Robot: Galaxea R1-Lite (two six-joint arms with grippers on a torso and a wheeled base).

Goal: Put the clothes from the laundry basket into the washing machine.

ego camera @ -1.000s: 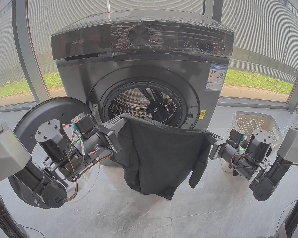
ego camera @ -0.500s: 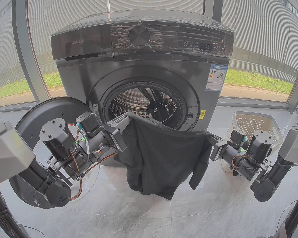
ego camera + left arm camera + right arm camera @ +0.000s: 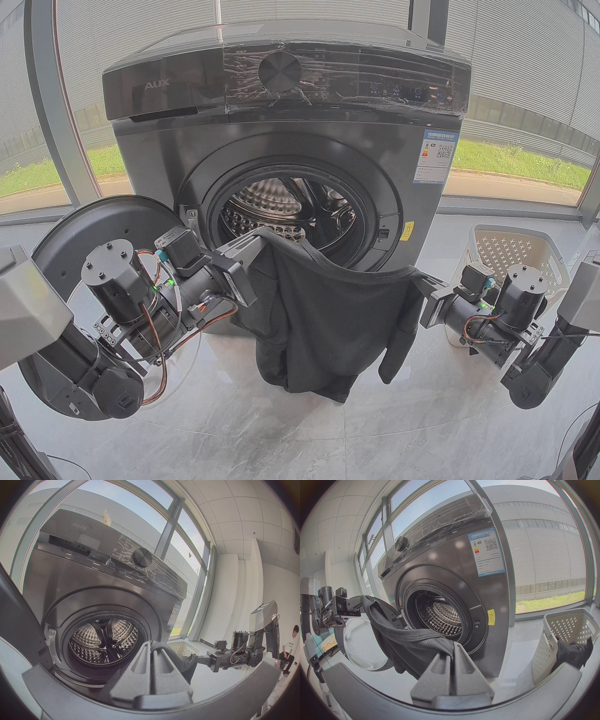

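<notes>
A dark grey garment hangs stretched between my two grippers in front of the washing machine. My left gripper is shut on its one upper corner, level with the drum opening. My right gripper is shut on the other corner, lower and beside the machine's front. In the left wrist view the gripper pinches the cloth. The right wrist view shows its gripper clamped on the cloth. The white laundry basket stands on the floor at the right.
The machine's round door stands swung open to the left, behind my left arm. A dark garment lies over the rim of the basket. Bare marble floor lies in front. Windows surround the machine.
My left gripper has stayed almost in place with its corner of the garment. My right gripper has shifted slightly left and down.
</notes>
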